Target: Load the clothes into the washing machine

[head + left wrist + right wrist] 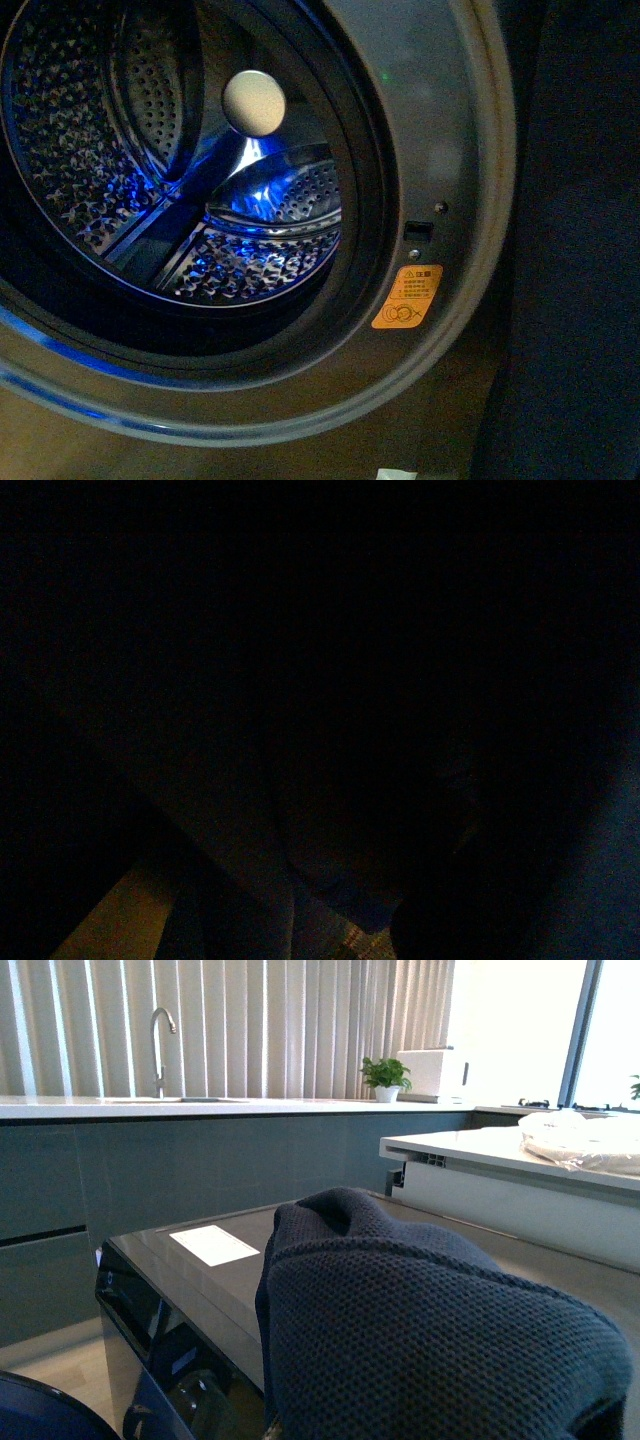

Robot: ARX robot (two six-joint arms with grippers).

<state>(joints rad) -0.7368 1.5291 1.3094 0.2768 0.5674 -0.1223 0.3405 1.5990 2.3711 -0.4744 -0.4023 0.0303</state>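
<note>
Right up against the right wrist camera, the clothes (430, 1330) heap in one dark navy knitted bundle. They hide the right end effector completely, so I cannot tell whether it grips the fabric or stands open, though a hold looks likely. The left wrist view is dark, so nothing on the left end effector either.

Over to the front view: the washing machine (440, 150) fills the frame, port wide open. Its drum (90, 150) glows blue, with no laundry showing inside yet. One cream knob (253, 103) sits toward 11 o'clock and one orange sticker (408, 297) toward 4 o'clock.

A dark navy mass hangs at the 3 o'clock edge, probably that same garment, so the port lies toward 9 o'clock from it. It's bunched, with no clear long axis. The right arm looks nearer. Count: one garment, one machine.
</note>
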